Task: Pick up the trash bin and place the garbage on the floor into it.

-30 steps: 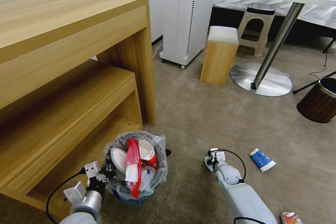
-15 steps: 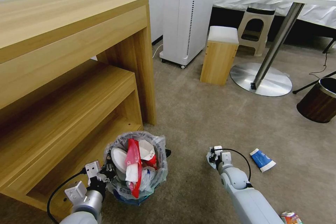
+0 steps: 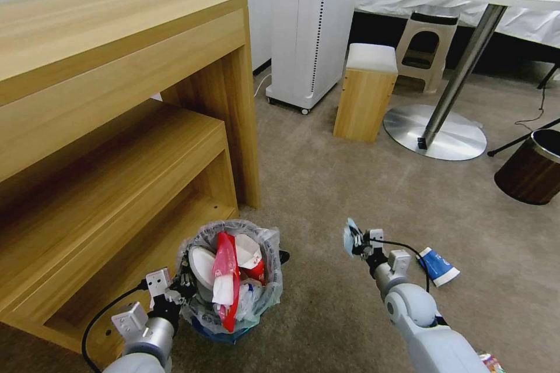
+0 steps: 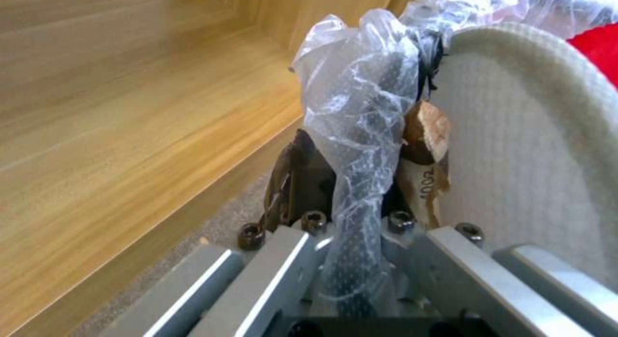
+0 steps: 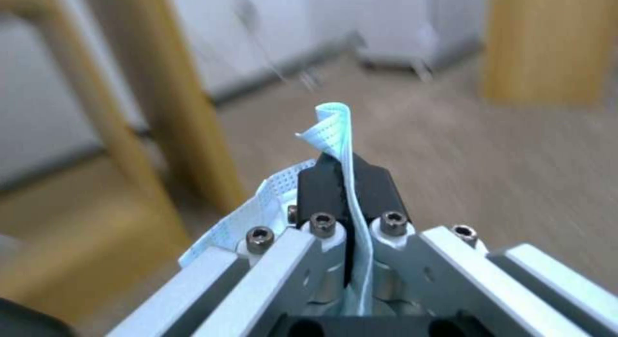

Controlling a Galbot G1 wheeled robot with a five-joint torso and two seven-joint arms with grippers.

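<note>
Right gripper [image 3: 357,243] is clamped on the light-blue mask [image 3: 350,238]; my right wrist view has the black fingers [image 5: 322,182] pinched together with the pleated mask [image 5: 338,129] sandwiched between them, one end curling up past the tips, the rest draping down along the mount. Mask is off the carpet, held in the air to the right of the trash bin [image 3: 233,280].

Left gripper [image 3: 178,291] is closed on the bin's rim at its left side. From the left wrist I see the crinkly clear bag liner [image 4: 360,134] bunched through the fingers, black mesh under it.

Bin looks full: white slipper [image 3: 201,265], red wrapper [image 3: 224,280] and a red-and-white paper piece [image 3: 248,253] stick up above the rim, blue showing at the base. It sits just in front of the lower shelf of the wooden desk [image 3: 116,128].

Right arm reaches forward from bottom right, wrist angled up and toward the bin. Left arm comes up from bottom left, short reach.

Blue-white paper cup [image 3: 437,266] lies on its side on the carpet right of the right arm. Crushed can [image 3: 489,361] is mostly cut off at the bottom edge. Can't tell whether the bin base touches the floor. Right wrist background is blurred.
</note>
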